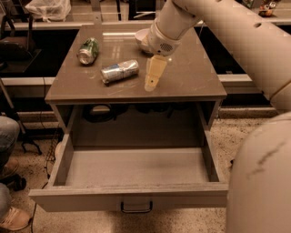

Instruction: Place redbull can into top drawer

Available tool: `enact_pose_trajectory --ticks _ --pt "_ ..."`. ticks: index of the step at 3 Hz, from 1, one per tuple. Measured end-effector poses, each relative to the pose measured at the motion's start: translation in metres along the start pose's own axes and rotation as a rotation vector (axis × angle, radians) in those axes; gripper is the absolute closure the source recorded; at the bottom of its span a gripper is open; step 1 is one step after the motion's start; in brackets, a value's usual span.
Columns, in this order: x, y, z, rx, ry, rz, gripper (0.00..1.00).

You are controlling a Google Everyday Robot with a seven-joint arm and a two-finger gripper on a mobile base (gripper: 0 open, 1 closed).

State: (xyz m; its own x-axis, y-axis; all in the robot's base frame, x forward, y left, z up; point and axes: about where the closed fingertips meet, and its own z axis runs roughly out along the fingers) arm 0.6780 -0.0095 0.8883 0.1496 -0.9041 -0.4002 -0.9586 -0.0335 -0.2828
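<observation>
Camera view looks down on a scene whose largest shape is the robot's pale arm (236, 36), sweeping from the right edge up to the top centre of the frame, with a rounded part of the robot filling the lower right corner.

Next in size is the brown table (191, 82), a square top across the upper middle of the frame.

Below it the top drawer (132, 198) stands pulled fully out toward the bottom of the frame. Its grey-beige box is open to view, and its flat front panel runs along the lower edge with a small dark handle (136, 208) at its centre.

At the left edge a person's leg (8, 136) in jeans and a shoe (13, 218) show against the speckled floor (227, 132). A white plastic bag (47, 8) sits in the upper left corner, behind the table.

On the table, a white bowl (141, 38) lies near the back edge, partly hidden by the arm's wrist.

The redbull can (119, 71) lies on its side on the left half of the table top, just left of centre, its shiny end pointing to the lower left. It is on the table and not in the drawer.

A green can (88, 50) lies on its side farther to the upper left, apart from it.

The tool (150, 85) hangs from the wrist over the middle of the table, pointing down, just to the right of the redbull can and not touching it. Whether it is spread or pressed together cannot be told.
</observation>
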Motion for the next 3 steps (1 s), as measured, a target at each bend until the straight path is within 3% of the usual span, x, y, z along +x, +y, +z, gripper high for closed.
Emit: enact_pose_trajectory --ticks 3 --pt "-0.024 -0.028 0.061 -0.097 -0.09 -0.068 0.0"
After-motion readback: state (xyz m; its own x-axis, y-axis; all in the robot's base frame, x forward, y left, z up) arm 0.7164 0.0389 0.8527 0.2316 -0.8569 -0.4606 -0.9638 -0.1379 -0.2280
